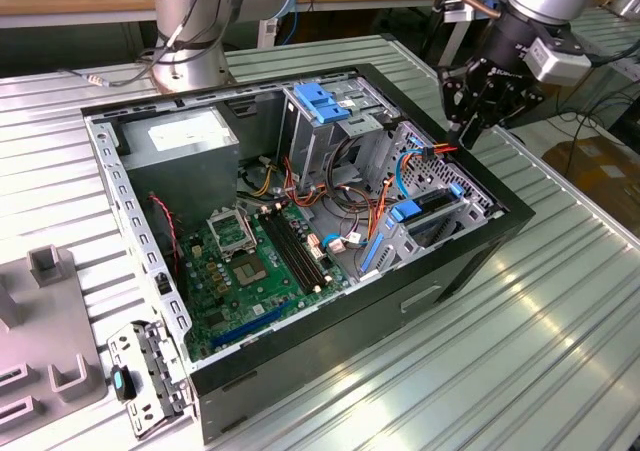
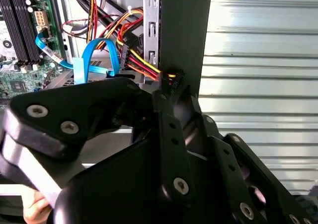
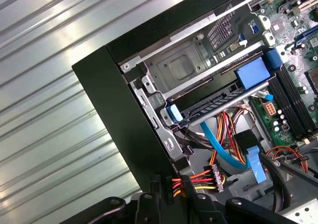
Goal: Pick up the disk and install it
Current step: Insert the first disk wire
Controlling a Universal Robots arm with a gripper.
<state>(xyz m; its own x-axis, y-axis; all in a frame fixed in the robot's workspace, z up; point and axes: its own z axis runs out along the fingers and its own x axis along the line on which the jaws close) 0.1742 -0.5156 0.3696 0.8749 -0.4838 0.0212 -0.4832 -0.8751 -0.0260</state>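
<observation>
Pincer: the black pincer (image 1: pixel 468 131) is seen in the exterior view above the far corner of the open computer case (image 1: pixel 440 261), on the exterior view's right. Its fingertips sit at a bundle of red, yellow and black power wires (image 3: pixel 196 178). Whether it is clenched or released cannot be told; nothing is seen held in it.

Disk: the disk (image 3: pixel 218 101) is seated in the drive bay at the case's front edge, standing on its edge, with blue plastic rails (image 3: pixel 175 112) at its ends. In the exterior view it is seen (image 1: pixel 432 209) just below the pincer, inside the case wall.

Cabling: a light-blue data cable (image 3: pixel 221 144) is routed beside the disk, close to the power wires.

Case interior: a green motherboard (image 1: pixel 245 271) is seen on the floor of the case, a grey power-supply box (image 1: pixel 185 141) at the back, and a drive cage with a light-blue top (image 1: pixel 325 106) near the middle.

Worktop: the case is set on a ribbed metal worktop (image 1: pixel 540 351).
</observation>
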